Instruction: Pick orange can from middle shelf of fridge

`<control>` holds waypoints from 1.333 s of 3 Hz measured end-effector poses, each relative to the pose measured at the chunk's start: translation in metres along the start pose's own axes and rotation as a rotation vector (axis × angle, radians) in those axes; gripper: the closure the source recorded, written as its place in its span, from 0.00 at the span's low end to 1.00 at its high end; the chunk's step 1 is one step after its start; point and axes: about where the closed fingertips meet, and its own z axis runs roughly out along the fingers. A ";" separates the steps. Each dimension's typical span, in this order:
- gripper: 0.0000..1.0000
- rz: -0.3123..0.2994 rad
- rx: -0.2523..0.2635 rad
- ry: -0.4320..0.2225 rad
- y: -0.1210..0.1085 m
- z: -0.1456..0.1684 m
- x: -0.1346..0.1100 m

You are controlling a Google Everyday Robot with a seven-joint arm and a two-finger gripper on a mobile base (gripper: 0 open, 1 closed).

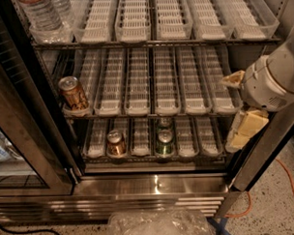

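The orange can stands upright at the front of the leftmost lane tray on the middle shelf of the fridge. Its silver top faces the camera. My gripper, with cream-coloured parts below a white wrist, hangs at the right edge of the fridge opening. It is at about the height of the middle shelf's front, far to the right of the can, and holds nothing that I can see.
A second coppery can and two green cans stand on the bottom shelf. Water bottles stand top left. The open glass door is at left. A clear plastic bag and an orange cable lie on the floor.
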 end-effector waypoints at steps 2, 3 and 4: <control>0.00 -0.059 0.128 -0.445 0.005 0.015 -0.036; 0.00 -0.072 0.138 -0.505 0.007 0.006 -0.052; 0.00 -0.072 0.138 -0.505 0.007 0.006 -0.052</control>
